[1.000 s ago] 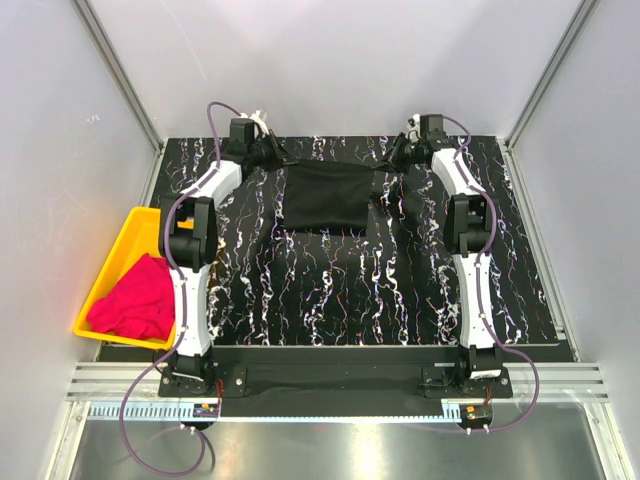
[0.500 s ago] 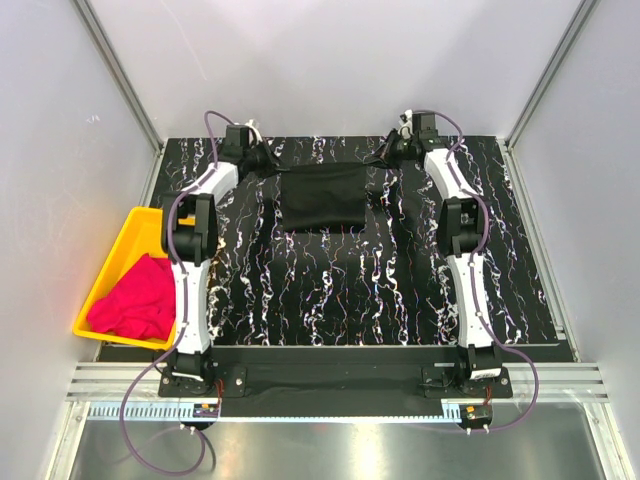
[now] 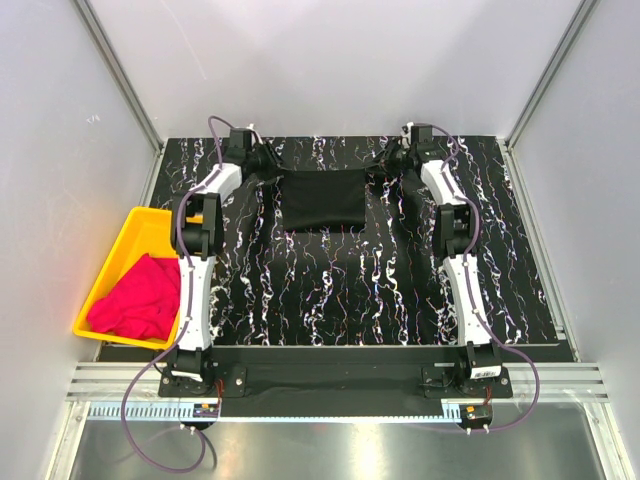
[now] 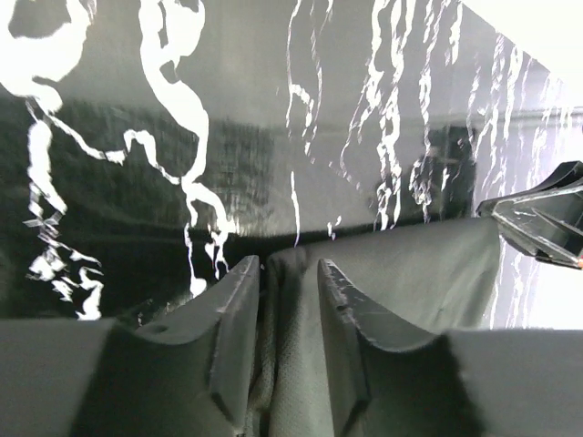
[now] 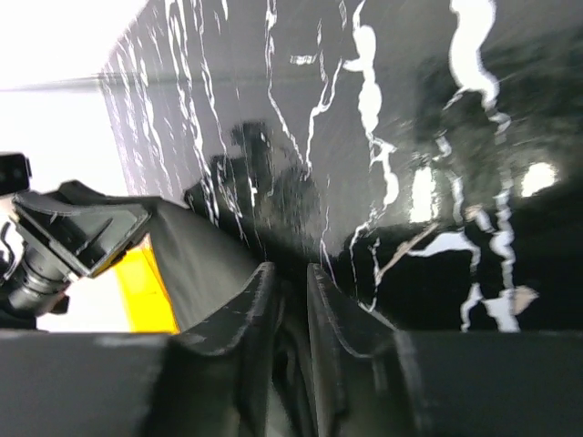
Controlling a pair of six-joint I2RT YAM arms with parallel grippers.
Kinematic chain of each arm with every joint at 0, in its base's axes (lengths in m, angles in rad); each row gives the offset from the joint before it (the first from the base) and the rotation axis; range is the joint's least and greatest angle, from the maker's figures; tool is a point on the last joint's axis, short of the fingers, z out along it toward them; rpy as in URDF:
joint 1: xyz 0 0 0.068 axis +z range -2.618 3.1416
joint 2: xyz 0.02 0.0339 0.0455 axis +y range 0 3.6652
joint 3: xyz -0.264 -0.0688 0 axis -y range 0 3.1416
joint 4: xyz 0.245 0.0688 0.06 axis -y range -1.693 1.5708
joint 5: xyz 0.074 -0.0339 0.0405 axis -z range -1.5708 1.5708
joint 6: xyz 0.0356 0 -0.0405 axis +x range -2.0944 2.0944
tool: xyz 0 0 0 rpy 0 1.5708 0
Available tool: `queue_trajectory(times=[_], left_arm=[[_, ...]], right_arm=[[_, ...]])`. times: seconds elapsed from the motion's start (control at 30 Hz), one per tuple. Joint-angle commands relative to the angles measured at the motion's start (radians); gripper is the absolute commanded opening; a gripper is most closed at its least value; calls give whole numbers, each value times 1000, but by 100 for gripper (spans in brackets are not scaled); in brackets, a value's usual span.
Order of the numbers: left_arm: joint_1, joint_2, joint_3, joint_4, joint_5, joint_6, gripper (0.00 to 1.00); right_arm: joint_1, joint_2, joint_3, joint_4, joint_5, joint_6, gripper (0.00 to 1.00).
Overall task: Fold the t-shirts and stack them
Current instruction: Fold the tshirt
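The black t-shirt (image 3: 320, 198) lies spread flat between my two grippers at the far middle of the marbled table. My left gripper (image 3: 268, 163) is opening on its left top corner; black cloth (image 4: 383, 282) is still between the fingers (image 4: 237, 319) in the left wrist view. My right gripper (image 3: 388, 158) is opening on the right top corner, with dark cloth (image 5: 196, 264) still between its fingers (image 5: 250, 328). The magenta-pink t-shirt (image 3: 135, 298) lies crumpled in the yellow tray (image 3: 130, 228) at the left.
The black marbled table (image 3: 350, 290) spans the middle of the view. Grey walls and metal frame posts (image 3: 530, 110) enclose the back and sides. The yellow tray sits off the table's left edge beside the left arm (image 3: 192, 280).
Both grippers have moved down, lowering the black t-shirt onto the table. The shirt now lies flat and square between them.
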Motion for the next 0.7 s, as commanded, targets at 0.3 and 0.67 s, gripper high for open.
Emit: queue_trajectory(times=[0.3,0.67], left_arm=[[31,-263,-62,-50,42,66,45],[-170,-571,-646,176,234,-31,33]], right_arm=[[-92,-254,-114,-13,-3,65,40],[70,-625,-612,-40,-127,-73,11]])
